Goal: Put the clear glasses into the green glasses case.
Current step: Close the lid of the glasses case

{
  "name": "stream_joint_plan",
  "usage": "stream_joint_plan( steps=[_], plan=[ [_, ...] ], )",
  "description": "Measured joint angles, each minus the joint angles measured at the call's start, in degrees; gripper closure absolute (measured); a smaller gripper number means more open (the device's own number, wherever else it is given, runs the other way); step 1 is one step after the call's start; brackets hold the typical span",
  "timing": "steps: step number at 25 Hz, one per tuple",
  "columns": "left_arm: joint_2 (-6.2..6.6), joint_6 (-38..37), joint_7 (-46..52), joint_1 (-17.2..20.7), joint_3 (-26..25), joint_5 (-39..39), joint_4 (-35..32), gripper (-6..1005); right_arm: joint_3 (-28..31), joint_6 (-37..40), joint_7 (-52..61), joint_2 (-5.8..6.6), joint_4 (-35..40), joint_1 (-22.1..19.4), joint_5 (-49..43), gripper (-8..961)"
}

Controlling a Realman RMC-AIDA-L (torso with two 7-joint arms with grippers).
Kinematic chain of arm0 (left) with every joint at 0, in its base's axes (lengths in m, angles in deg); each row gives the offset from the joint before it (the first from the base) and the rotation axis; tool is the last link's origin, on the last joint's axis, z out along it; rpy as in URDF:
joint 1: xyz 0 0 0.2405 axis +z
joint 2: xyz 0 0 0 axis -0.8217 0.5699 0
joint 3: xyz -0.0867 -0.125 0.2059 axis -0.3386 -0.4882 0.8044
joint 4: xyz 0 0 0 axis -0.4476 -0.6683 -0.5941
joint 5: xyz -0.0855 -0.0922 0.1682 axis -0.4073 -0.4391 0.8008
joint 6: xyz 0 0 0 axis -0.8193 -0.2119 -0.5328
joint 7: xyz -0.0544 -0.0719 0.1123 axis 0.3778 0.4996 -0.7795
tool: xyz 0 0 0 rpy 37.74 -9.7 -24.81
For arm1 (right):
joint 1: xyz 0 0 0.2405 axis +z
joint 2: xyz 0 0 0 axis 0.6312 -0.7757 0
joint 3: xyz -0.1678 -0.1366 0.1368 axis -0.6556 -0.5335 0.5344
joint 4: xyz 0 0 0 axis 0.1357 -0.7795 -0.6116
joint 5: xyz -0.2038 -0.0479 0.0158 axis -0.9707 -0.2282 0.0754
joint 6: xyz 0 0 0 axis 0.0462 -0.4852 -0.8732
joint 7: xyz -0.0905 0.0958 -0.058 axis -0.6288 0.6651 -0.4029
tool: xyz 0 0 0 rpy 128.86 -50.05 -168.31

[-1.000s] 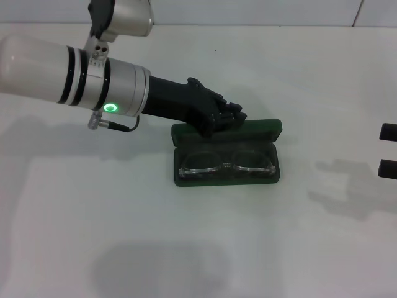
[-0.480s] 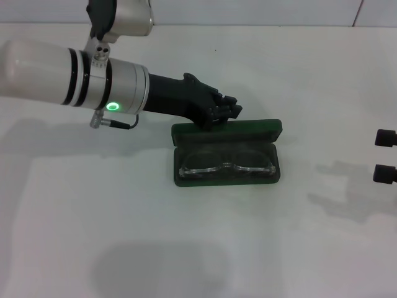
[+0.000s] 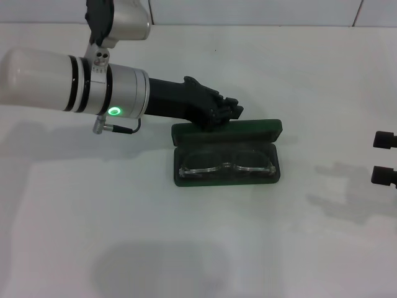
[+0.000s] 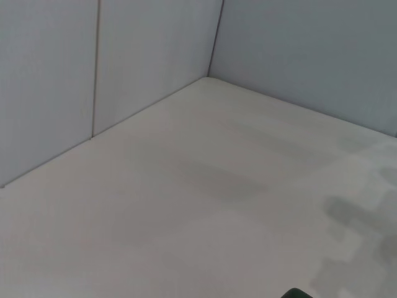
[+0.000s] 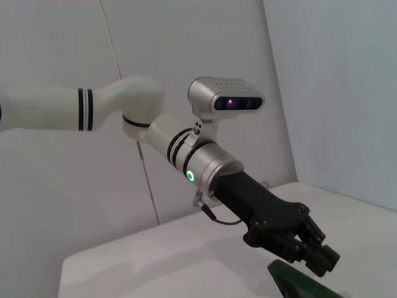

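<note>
The green glasses case (image 3: 226, 177) lies open in the middle of the table, its lid (image 3: 227, 131) raised at the far side. The clear glasses (image 3: 227, 162) lie folded inside the case's tray. My left gripper (image 3: 233, 112) hovers just behind and above the lid's far edge, fingers together and holding nothing. The right wrist view shows the same left gripper (image 5: 315, 253) above a corner of the case (image 5: 303, 283). A sliver of the case (image 4: 298, 293) shows in the left wrist view. My right gripper (image 3: 384, 158) sits at the right edge, its fingers apart and empty.
The white table (image 3: 124, 217) spreads around the case. Grey wall panels (image 4: 124, 56) stand along its far edge and meet at a corner.
My left gripper has moved slightly down over the case lid. The right gripper has crept a little further into view from the right. Case and glasses have not moved.
</note>
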Motion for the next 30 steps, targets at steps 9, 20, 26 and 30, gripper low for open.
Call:
stream_joint_plan(
  steps=[9,20,26,30],
  plan=[
    [0.00,0.3,-2.2,0.3,0.8,-2.2,2.5,851,0.0,0.1,-0.9,0.02,-0.7,-0.2,0.0,308],
    [0.00,0.7,-2.6,0.3,0.8,-2.6,3.6,852,0.2,0.1,-2.3,-0.02,-1.8,0.1,0.0,308],
    [0.01,0.2,-2.3,0.4,2.2,-2.9,4.4,853,0.4,-0.1,-2.8,-0.02,-1.8,-0.1,0.0,308],
    [0.00,0.0,-2.1,0.4,3.7,-2.7,4.4,854,0.5,-0.1,-2.8,0.04,-1.8,-0.4,0.1,309]
  ],
)
